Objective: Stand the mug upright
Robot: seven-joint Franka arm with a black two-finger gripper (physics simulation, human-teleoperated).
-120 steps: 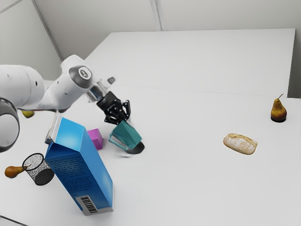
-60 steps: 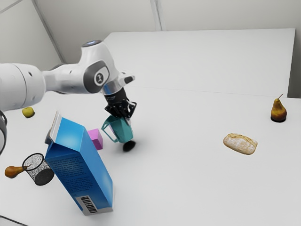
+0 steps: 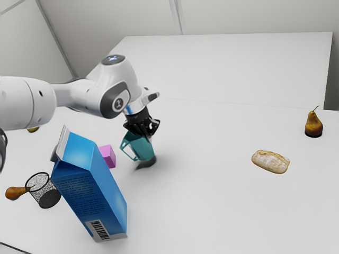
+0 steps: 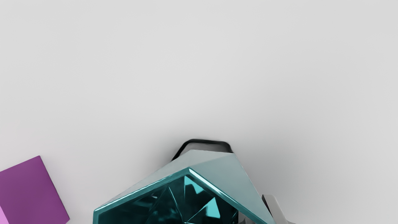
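Mug (image 3: 140,147) leans, its wall pinched by the fingers (image 4: 275,207), just to the exterior view's right of the pink block (image 3: 108,156); level its base on the worktop (image 3: 212,206) before letting go.

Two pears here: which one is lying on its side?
The pear by the speckled cup, at the exterior view's left: its stem points sideways. The other pear, at the exterior view's right, stands with its stem up.

The mug (image 3: 140,146) is teal, the carton (image 3: 90,182) blue, the cube (image 3: 108,156) pinkish-purple.
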